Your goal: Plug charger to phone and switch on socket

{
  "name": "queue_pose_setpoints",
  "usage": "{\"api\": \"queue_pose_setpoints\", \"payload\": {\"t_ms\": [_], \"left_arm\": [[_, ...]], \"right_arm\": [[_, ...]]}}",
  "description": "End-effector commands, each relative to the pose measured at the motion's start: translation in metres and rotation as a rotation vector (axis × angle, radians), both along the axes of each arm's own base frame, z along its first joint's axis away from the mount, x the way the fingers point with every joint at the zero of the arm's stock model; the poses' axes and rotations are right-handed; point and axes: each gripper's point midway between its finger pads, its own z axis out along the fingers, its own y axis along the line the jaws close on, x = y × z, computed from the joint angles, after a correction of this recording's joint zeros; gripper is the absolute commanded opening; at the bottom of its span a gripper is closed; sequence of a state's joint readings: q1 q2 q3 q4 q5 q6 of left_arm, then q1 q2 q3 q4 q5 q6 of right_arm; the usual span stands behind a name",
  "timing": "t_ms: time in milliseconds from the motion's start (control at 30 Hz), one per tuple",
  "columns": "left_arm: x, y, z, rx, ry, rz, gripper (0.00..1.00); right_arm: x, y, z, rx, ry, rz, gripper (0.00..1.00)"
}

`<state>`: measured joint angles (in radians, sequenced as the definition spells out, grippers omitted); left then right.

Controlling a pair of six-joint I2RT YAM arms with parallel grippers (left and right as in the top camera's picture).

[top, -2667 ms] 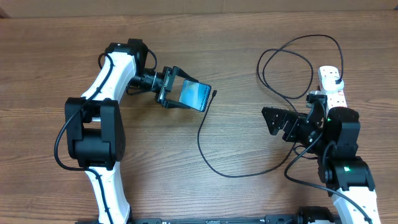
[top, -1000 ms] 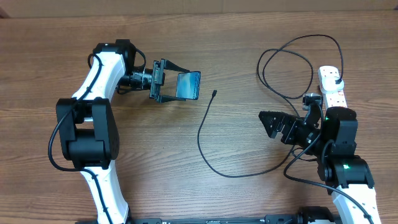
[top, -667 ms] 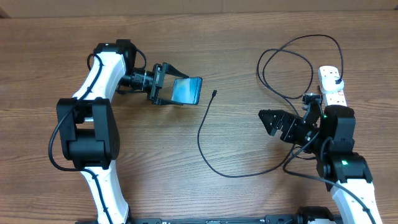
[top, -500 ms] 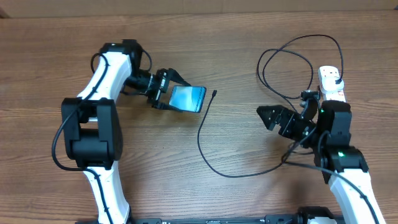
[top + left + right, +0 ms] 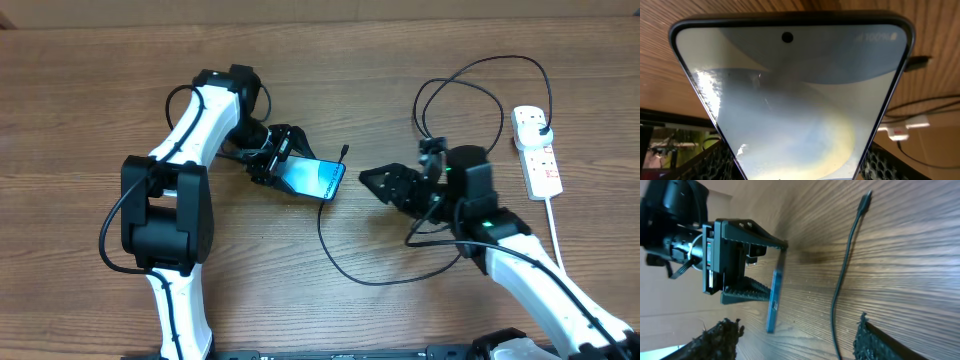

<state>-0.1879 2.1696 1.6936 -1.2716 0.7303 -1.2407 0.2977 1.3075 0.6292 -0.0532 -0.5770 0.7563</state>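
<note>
My left gripper (image 5: 280, 163) is shut on one end of the phone (image 5: 318, 179). It holds the phone tilted, with the far end low near the table. The phone's light blue screen fills the left wrist view (image 5: 795, 95). The charger's connector tip (image 5: 344, 150) lies on the table just beyond the phone's far corner, apart from it. The black cable (image 5: 330, 250) curves across the table and loops up to its plug in the socket (image 5: 537, 152) at the far right. My right gripper (image 5: 378, 182) is open and empty, just right of the phone. The right wrist view shows the phone edge-on (image 5: 773, 300) and the cable tip (image 5: 866, 200).
The socket's white cord (image 5: 556, 255) runs down the right edge of the table. Cable loops (image 5: 470, 100) lie behind my right arm. The wood table (image 5: 80, 120) reaches to the far edge at the top of the overhead view.
My left gripper has carried the phone right and down, close to the cable tip. My right arm has swung left from beside the socket to the table's middle, near the phone.
</note>
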Motion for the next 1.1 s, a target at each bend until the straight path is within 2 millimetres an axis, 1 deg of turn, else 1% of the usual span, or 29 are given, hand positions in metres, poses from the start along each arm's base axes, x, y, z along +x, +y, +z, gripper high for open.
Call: {"api": "queue_pose_setpoints", "payload": {"t_ms": [0,67,200,300,400,500,667,967,1067], "left_arm": [[0.003,-0.003,0.003,0.039,-0.001,0.005,0.47],[0.000,-0.005,0.003,0.040,0.003,-0.003,0.47],[-0.005,-0.015,0.003,0.040,0.000,-0.029,0.47],[-0.008,-0.023,0.002,0.040,-0.007,-0.054,0.48],[-0.012,-0.028,0.001,0.054,-0.011,-0.076,0.48],[-0.015,-0.033,0.001,0.053,-0.010,-0.089,0.48],[-0.019,-0.039,0.001,0.059,0.000,-0.091,0.49],[-0.019,-0.044,0.003,0.042,0.009,-0.082,0.49],[-0.019,-0.045,0.003,0.036,0.011,-0.082,0.48]], "right_arm": [[0.009,0.011,0.002,0.009,0.028,-0.051,0.71],[0.007,0.018,-0.004,0.000,0.038,-0.042,0.67],[0.004,0.029,-0.019,0.004,0.092,-0.035,0.65],[0.004,0.038,-0.024,0.016,0.103,-0.024,0.63],[0.006,0.041,-0.022,0.039,0.098,-0.025,0.59],[0.008,0.043,-0.021,0.050,0.104,-0.033,0.52],[0.008,0.043,-0.027,0.067,0.158,-0.064,0.43],[0.000,0.056,-0.029,0.056,0.169,-0.069,0.34],[0.000,0.060,-0.026,0.059,0.153,-0.061,0.31]]}}
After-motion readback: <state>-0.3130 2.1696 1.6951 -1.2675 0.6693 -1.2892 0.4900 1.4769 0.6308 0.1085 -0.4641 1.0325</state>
